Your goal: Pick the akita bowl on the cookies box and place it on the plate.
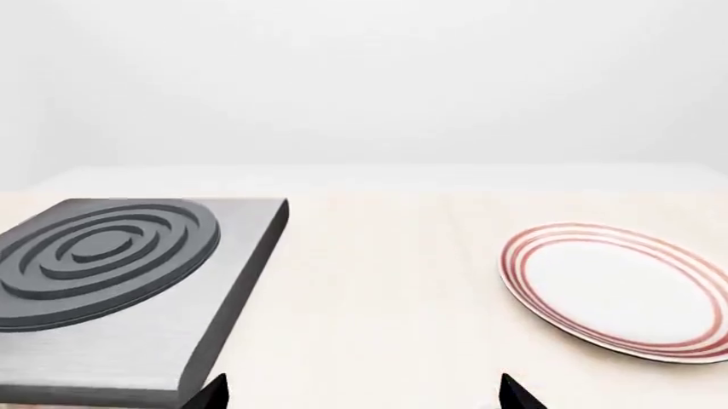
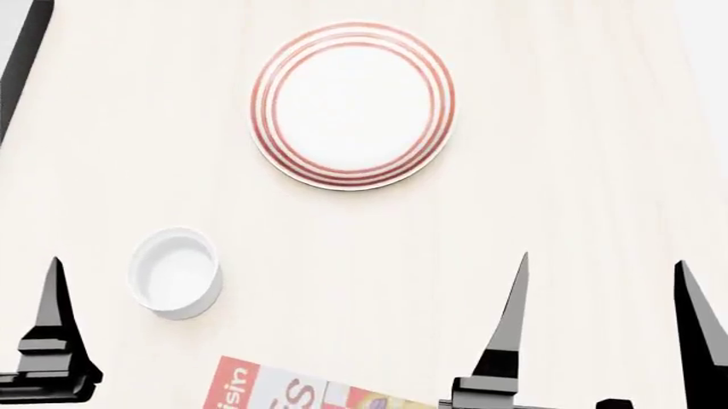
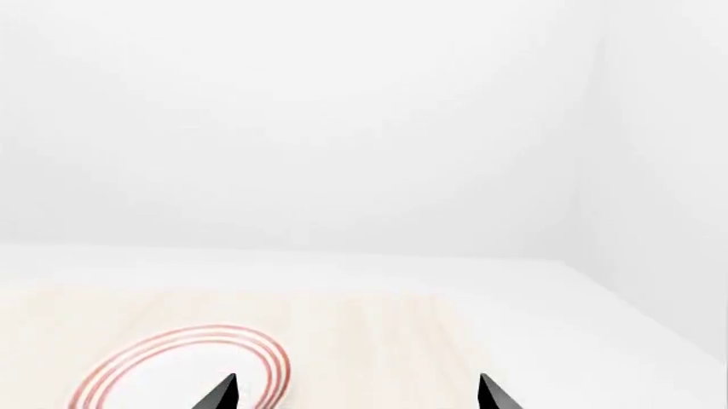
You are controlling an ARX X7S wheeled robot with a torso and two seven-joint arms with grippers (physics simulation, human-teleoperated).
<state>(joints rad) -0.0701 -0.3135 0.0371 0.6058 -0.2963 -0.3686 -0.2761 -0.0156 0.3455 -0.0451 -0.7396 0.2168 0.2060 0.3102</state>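
The akita bowl is out of view in every frame. Only a red and white corner of the cookies box [image 2: 279, 388] shows, at the near edge of the head view. The plate [image 2: 353, 104] lies farther out on the table, white with red rings and nothing on it; it also shows in the wrist views [image 1: 620, 290] [image 3: 182, 371]. My left gripper [image 1: 366, 396] is open and holds nothing; just one of its fingers [image 2: 51, 319] appears in the head view. My right gripper [image 2: 603, 328] [image 3: 358, 394] is open too, hovering over bare table nearer than the plate.
A small plain white cup [image 2: 174, 271] stands between the plate and my left finger. A grey stove slab with dark concentric burner rings [image 1: 114, 281] sits at the table's far left, its dark edge [image 2: 23, 60] just showing. The table's right edge [image 2: 700, 77] is near.
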